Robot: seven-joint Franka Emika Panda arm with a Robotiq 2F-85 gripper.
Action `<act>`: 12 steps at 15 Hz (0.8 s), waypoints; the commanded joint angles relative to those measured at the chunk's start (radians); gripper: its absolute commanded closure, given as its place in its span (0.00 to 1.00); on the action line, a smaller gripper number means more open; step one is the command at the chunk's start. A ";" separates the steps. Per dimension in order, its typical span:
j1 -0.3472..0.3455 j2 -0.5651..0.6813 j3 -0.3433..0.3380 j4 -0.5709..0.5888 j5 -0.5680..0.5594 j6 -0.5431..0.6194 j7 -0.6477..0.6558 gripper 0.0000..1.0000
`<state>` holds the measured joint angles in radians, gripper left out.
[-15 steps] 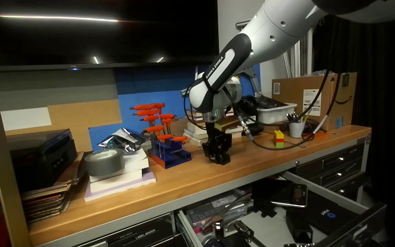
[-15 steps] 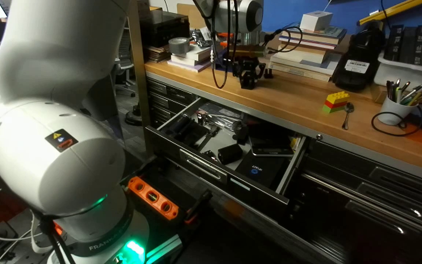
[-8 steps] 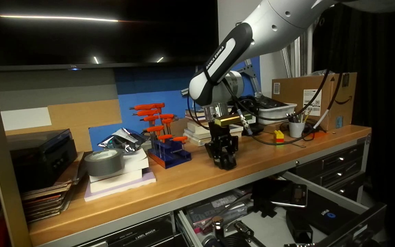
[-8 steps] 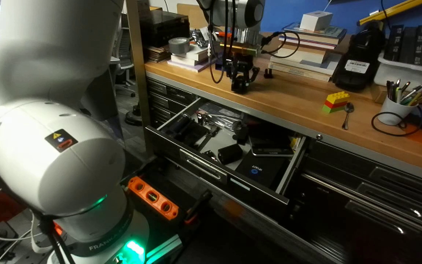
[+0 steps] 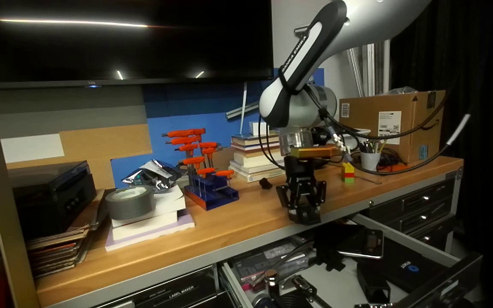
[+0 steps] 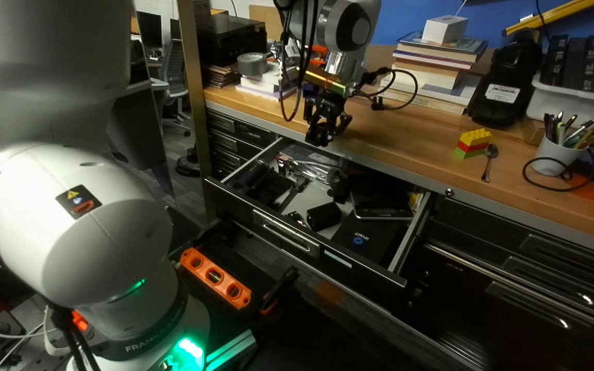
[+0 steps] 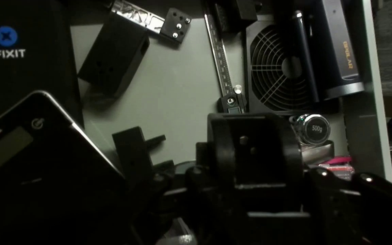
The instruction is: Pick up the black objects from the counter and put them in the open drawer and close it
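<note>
Black block (image 7: 254, 149) sits in the gripper (image 5: 304, 206), whose fingers stand partway apart, closed on its sides; the second black block (image 5: 265, 183) lies on the counter (image 5: 229, 226), near the stack of books (image 5: 256, 164). The held one is close to the counter's front edge, and I cannot tell whether it is fully beyond it. Lowered too soon, it would probably catch on that edge and twist or slip out of the fingers. Let go from high up, it could bounce off the scale (image 7: 46, 166) or the metal weight (image 7: 315, 130) and land somewhere awkward. A block that comes to rest on top of the clutter in the drawer (image 7: 174, 88), which is pulled out, may poke above the rim and jam when the drawer is pushed in. Reaching for the second block risks nudging the books, since they stand so near it, and tipping the top ones over.
</note>
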<state>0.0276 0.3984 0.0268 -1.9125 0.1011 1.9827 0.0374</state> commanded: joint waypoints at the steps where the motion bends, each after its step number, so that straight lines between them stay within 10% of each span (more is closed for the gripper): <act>1: -0.022 -0.064 -0.003 -0.155 0.074 0.116 0.023 0.74; 12: -0.052 0.099 -0.017 -0.201 0.131 0.305 0.064 0.74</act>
<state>-0.0196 0.4752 0.0105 -2.1165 0.2097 2.2507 0.0889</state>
